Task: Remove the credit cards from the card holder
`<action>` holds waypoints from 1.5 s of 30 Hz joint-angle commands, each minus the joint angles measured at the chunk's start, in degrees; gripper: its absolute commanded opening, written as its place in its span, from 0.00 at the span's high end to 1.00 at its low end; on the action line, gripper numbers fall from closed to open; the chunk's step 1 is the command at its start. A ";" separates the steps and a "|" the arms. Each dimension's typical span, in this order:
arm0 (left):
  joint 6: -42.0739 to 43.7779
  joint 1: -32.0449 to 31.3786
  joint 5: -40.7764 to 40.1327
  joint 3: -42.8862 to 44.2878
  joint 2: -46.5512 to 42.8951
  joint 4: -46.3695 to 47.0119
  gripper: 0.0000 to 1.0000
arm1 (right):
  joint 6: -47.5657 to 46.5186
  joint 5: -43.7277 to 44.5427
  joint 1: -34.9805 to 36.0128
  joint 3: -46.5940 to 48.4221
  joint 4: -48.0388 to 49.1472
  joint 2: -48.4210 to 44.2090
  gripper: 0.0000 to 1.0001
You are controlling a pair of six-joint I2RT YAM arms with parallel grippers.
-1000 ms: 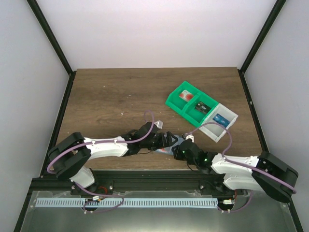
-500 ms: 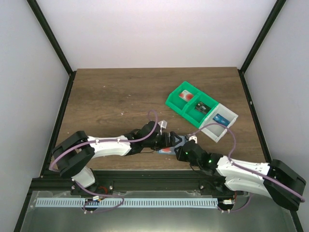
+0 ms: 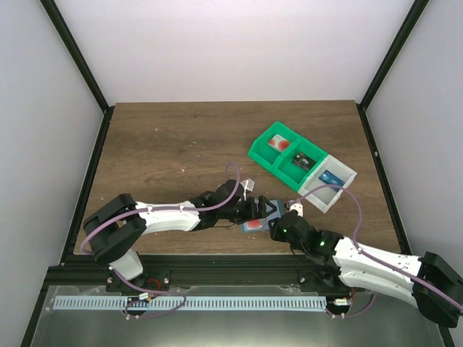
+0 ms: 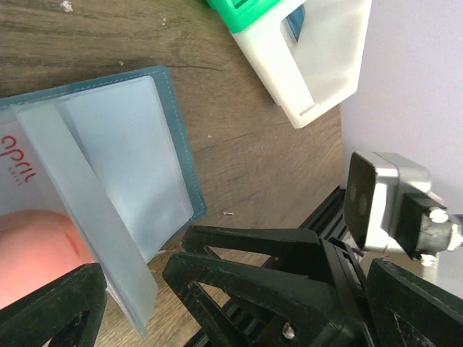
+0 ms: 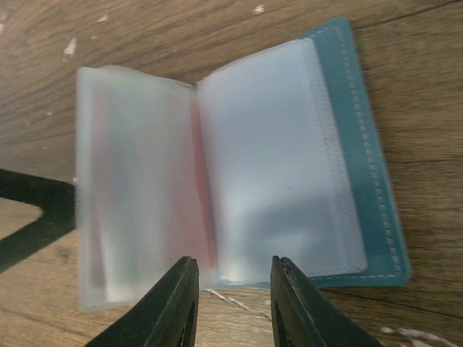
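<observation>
The card holder (image 3: 269, 210) lies open on the table near the front edge, teal with clear sleeves. It also shows in the left wrist view (image 4: 177, 144) and the right wrist view (image 5: 362, 144). A credit card (image 3: 251, 225) with a red mark sits in a sleeve (image 4: 29, 238), seen as red through the plastic (image 5: 197, 195). My left gripper (image 3: 248, 210) is open wide at the holder's left side (image 4: 235, 278), one finger (image 4: 51, 303) over the card's sleeve. My right gripper (image 3: 278, 229) is open and empty, its tips at the holder's near edge (image 5: 230, 271).
A green compartment bin (image 3: 262, 153) joined to a white one (image 3: 346, 173) stands at the back right, with small items inside. The white bin also shows in the left wrist view (image 4: 318, 65). The black front rail runs along the table's front edge.
The left gripper has slid a little to the right. The right arm's elbow has swung right and its gripper has moved a little to the right. The red card shows more clearly.
</observation>
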 commanded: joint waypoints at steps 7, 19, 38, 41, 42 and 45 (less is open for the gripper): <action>1.05 -0.36 -1.43 1.88 1.06 1.05 0.00 | -5.05 -2.00 -9.66 2.97 0.24 3.10 0.71; 0.21 -0.37 -0.32 3.04 2.49 5.06 0.00 | -6.96 -13.17 -18.50 -1.86 8.38 5.40 0.76; 0.41 -0.15 -0.10 4.18 5.11 6.41 0.00 | -3.86 -14.74 -18.50 -3.64 11.11 7.33 0.74; -0.14 0.89 -0.60 2.80 3.92 6.02 0.00 | -4.51 -18.06 -18.42 -4.06 13.78 8.07 0.75; -0.84 1.63 0.24 1.61 3.41 6.57 0.00 | -4.84 -19.21 -18.42 -4.34 14.79 8.20 0.76; -2.47 4.86 3.51 -2.94 0.69 10.99 0.00 | -5.39 -23.12 -18.19 -5.43 18.11 8.55 0.76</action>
